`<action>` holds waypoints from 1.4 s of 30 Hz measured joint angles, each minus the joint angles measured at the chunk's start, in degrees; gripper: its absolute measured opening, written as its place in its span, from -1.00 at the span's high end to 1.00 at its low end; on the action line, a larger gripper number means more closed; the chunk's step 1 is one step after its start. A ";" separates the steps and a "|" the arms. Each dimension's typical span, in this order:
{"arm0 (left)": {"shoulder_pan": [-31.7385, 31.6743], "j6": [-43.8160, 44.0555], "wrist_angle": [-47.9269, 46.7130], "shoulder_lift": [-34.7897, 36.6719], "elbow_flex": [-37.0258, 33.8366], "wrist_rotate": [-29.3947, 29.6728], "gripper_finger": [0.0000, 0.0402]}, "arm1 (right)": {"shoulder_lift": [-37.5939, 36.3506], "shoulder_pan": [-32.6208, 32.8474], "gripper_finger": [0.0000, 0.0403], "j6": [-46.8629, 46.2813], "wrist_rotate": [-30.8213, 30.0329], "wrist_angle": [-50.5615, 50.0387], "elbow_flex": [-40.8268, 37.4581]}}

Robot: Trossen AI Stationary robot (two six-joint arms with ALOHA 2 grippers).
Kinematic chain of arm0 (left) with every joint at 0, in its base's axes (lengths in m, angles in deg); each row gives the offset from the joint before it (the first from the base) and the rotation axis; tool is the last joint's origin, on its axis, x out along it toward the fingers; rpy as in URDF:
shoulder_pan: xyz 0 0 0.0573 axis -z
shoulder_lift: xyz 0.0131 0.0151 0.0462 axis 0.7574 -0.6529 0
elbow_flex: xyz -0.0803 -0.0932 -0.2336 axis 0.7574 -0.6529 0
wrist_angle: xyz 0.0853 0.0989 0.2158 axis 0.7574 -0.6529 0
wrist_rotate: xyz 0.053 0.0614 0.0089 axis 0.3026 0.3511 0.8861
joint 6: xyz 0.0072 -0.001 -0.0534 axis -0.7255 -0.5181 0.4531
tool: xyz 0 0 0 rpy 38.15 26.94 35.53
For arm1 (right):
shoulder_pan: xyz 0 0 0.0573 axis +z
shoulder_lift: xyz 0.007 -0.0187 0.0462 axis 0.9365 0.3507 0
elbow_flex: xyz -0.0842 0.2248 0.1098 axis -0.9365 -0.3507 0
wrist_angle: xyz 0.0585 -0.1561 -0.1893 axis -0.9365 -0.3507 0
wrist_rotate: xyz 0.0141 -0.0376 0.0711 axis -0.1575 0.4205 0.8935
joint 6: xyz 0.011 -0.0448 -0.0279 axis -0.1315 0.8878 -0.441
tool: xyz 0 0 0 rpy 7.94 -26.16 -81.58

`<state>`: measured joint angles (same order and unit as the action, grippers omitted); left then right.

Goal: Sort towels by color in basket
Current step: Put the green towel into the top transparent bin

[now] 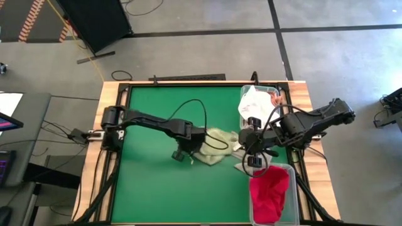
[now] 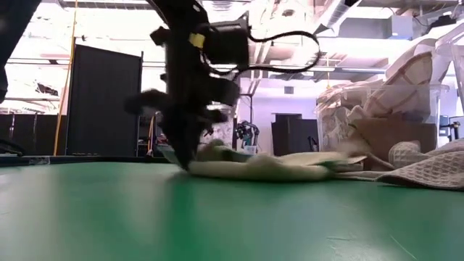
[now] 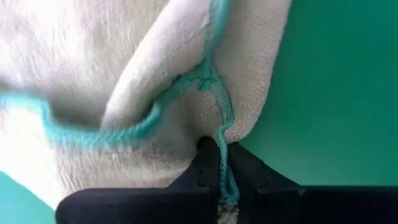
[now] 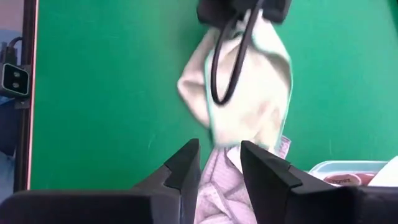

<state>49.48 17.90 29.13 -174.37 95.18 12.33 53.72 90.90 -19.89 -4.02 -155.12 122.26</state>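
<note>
A pale green towel (image 1: pixel 217 145) with a teal stitched hem lies crumpled on the green table, mid-right. My left gripper (image 1: pixel 182 152) is shut on its left end; it shows as a dark shape (image 2: pixel 187 156) in the low view. My right gripper (image 4: pixel 219 163) is open and stands over a pale waffle-weave towel (image 4: pixel 214 190) that lies flat beside the green one (image 4: pixel 249 106). Red towels (image 1: pixel 270 191) fill a clear bin at the near right. White towels (image 1: pixel 254 100) fill a bin at the far right. My left gripper pinches the pale green towel's hemmed edge (image 3: pixel 219 134) between its two fingers, at a fold where the teal stitching runs down between them. It comes from above, pointing down. The towel's held end is raised a little; the rest lies slack on the table (image 2: pixel 275 167). My right gripper hangs well above the waffle-weave towel and does not touch it.
The two clear bins (image 1: pixel 289 172) (image 1: pixel 276 94) line the table's right edge, close to my right arm. The waffle-weave towel (image 2: pixel 428 170) lies low at the right in the low view. Bare green mat (image 1: pixel 151 188) stretches to the left and near side.
</note>
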 joint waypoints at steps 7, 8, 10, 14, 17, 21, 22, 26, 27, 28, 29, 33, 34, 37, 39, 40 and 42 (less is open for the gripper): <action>0.41 0.75 -13.95 6.60 0.20 -2.54 0.99 | 0.00 -0.02 0.29 0.43 0.07 -0.08 0.00; 0.65 0.75 -15.22 7.00 0.16 -2.87 0.99 | 0.00 -0.02 0.29 0.43 0.07 -0.11 0.00; 1.27 0.06 -18.08 7.83 0.17 -3.10 0.99 | 0.00 -0.02 0.29 0.43 0.09 -0.10 0.00; 2.34 -1.40 -21.62 9.32 0.19 -1.05 0.99 | 0.00 -0.02 0.29 0.43 0.11 -0.11 0.00; 2.74 -0.15 -14.81 12.00 0.26 3.63 0.99 | 0.00 -0.02 0.29 0.44 0.20 -0.10 0.00; 2.35 0.62 -4.19 16.25 0.27 8.33 0.99 | 0.00 -0.02 0.29 0.41 0.11 -0.10 0.00; 2.19 0.35 -1.73 17.36 0.29 8.79 0.99 | 0.00 -0.02 0.29 0.39 0.09 -0.10 0.00; 1.14 -1.62 0.90 20.88 0.40 4.43 0.98 | 0.00 0.53 0.29 -0.93 0.00 -0.12 0.00; 0.81 -2.52 0.38 21.05 0.40 2.15 0.97 | 0.00 0.85 0.29 -0.97 0.00 -0.12 0.00; 0.58 -3.27 -0.21 21.04 0.39 0.48 0.96 | 0.00 1.21 0.29 -1.11 0.00 -0.12 0.00; 0.45 -3.51 -0.62 20.93 0.38 -0.28 0.96 | 0.00 1.59 0.29 -1.12 0.00 -0.11 0.00; -0.13 -3.72 -1.02 20.89 0.38 -2.76 0.97 | 0.00 2.38 0.29 -1.13 -0.01 0.00 0.00; -0.28 -4.53 -1.57 20.64 0.40 -4.95 0.97 | 0.00 2.49 0.29 -1.15 -0.02 0.14 0.00; -0.31 -6.76 -4.24 19.84 0.38 -12.52 0.97 | 0.00 2.56 0.29 -1.15 -0.06 0.36 0.00; -0.23 -7.70 -4.22 19.24 0.38 -15.07 0.97 | 0.00 2.55 0.29 -1.16 -0.12 0.50 0.00; -0.23 -7.89 -4.55 19.00 0.38 -15.38 0.97 | 0.01 2.56 0.29 -1.15 -0.13 0.53 0.00; -0.30 -8.59 -3.50 17.27 0.39 -15.80 0.97 | 0.00 2.56 0.29 -1.17 -0.13 0.54 0.00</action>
<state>49.18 9.32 25.63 -157.09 95.56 -3.47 53.72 93.46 -21.05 -4.16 -154.58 122.26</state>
